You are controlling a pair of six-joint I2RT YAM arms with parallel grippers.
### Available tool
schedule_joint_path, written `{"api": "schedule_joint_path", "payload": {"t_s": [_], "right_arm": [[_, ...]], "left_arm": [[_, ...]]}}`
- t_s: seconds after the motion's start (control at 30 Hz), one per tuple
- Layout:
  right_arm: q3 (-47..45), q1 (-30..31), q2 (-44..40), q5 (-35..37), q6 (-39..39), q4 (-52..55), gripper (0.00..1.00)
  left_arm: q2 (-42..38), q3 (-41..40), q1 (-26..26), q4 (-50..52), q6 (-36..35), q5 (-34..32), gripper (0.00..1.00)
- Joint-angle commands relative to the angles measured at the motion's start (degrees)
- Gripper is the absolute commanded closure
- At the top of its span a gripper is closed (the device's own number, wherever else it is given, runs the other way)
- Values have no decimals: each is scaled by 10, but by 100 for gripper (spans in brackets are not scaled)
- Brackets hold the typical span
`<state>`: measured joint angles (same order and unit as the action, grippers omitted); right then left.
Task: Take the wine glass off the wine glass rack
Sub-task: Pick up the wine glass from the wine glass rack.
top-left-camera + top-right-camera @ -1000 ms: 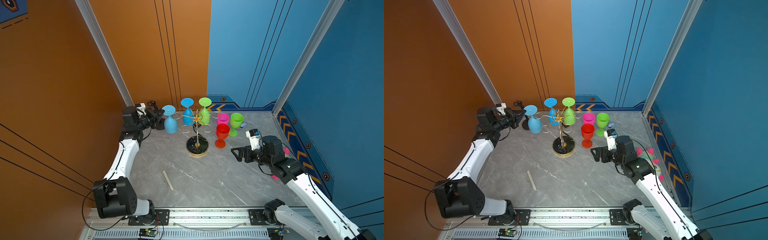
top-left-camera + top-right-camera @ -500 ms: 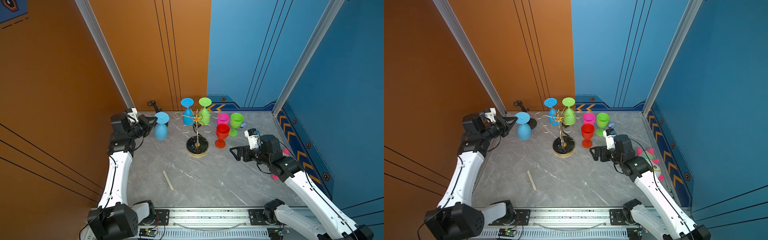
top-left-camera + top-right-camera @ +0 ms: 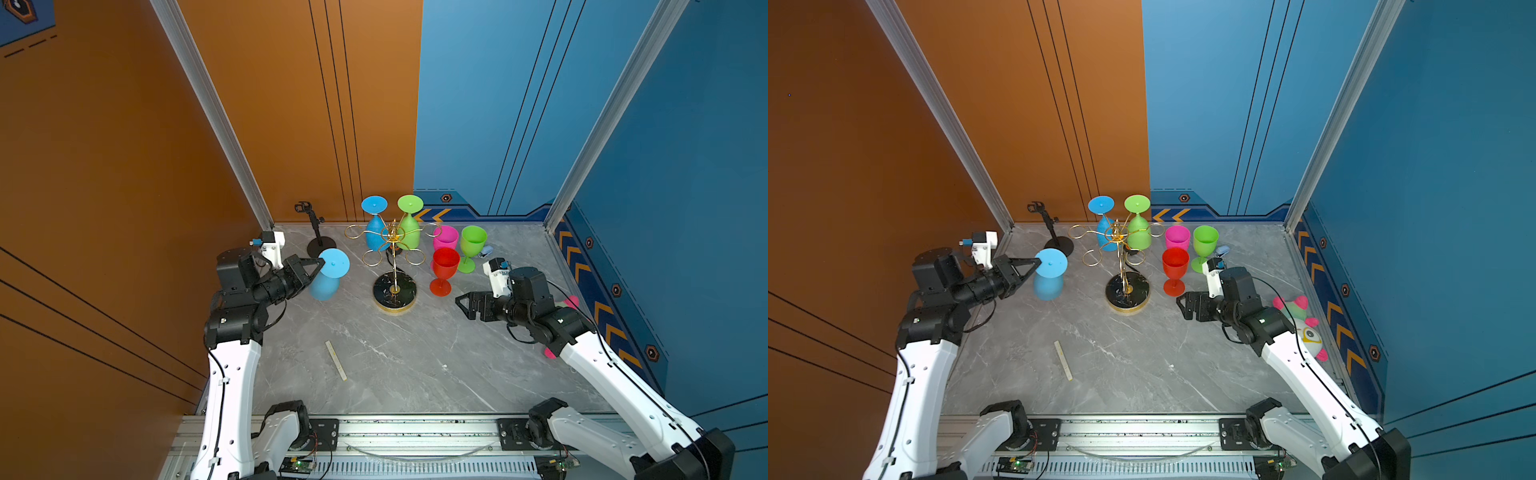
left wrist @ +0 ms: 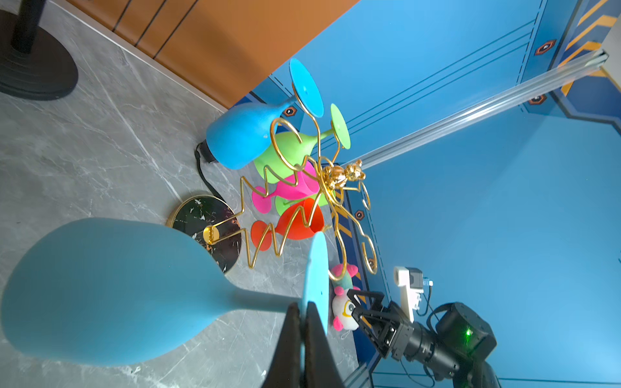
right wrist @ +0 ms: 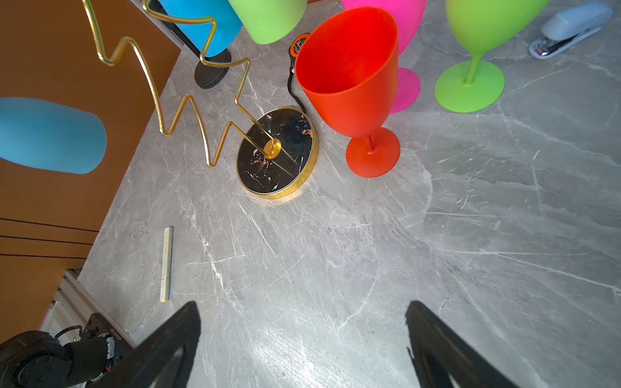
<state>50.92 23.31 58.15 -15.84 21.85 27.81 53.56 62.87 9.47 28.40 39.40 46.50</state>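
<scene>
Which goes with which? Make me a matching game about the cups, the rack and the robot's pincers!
Things:
1. red cup
2. light blue cup
3. right pincer
4. gold rack

States:
A. open, holding nothing
B. a bright blue cup and a green cup hang on it upside down
C. standing upright on the table
D. pinched by its foot in the left pincer

Pairs: 1-C, 2-D, 3-A, 4-B
</scene>
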Motion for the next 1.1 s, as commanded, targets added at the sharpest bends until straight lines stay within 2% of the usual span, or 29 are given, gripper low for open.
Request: {"api": "schedule_joint_path", "payload": {"t_s": [0.0,0.17,0.33,0.53,0.8,1.07], "right_arm": [[10,3,6,16,13,-3,4],[13,3,16,15,15,6,4],[22,3,34,13,18,17,4],[29,3,52,0,22,26,4],[44,2,82,-18,21,48,2],[59,-4,110,-71,24,51,1]], "left_arm": [[-17,-14,-18,35,-51,44,100],[-40,-35,-66,35,-82,83,100],[-54,-35,-158,55,-137,70,100],[-61,-35,-286,60,-197,10,100],[-56,-53,-479,60,-325,-144,100],[-27,-71,-590,60,-441,-244,100]]}}
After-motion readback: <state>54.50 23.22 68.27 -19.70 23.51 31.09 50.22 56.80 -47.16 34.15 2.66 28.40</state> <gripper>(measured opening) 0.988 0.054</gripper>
